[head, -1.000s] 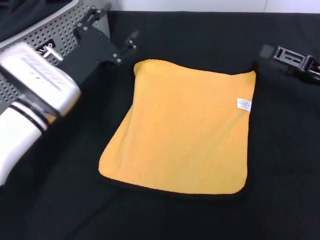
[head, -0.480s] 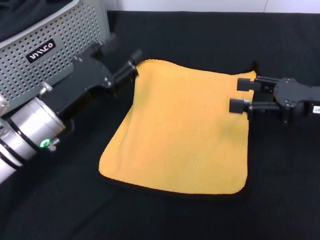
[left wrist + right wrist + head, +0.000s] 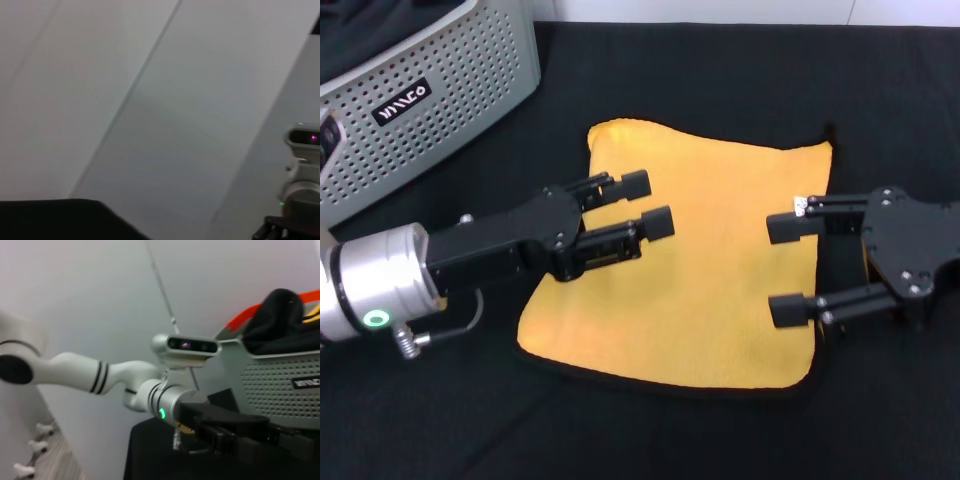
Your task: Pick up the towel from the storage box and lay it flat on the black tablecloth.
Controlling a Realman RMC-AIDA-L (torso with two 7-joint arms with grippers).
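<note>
The towel (image 3: 695, 260) is lying spread out, yellow-orange side up, on the black tablecloth (image 3: 720, 70) that is covering the desk, just beside the storage box (image 3: 420, 100) and nearer the robot than it. It is sitting slightly askew, its sides slanting so that the edge away from the box's corner is running a little longer; it is close to square, with no clear long axis. Its black trim is showing along the near edge and at the far corner, the surface is looking fluffy and nearly flat with a soft ripple along the far edge, and a small white label is peeking out by the right claw's upper finger. The storage box is showing its light grey perforated wall and black label with white lettering. The left claw (image 3: 642, 205) is hanging over the towel's box-side half with its two fingers well apart, holding nothing. The right claw (image 3: 790, 270) is hovering over the towel's opposite edge, fingers spread wide and empty. I cannot tell whether either claw is touching the cloth.
</note>
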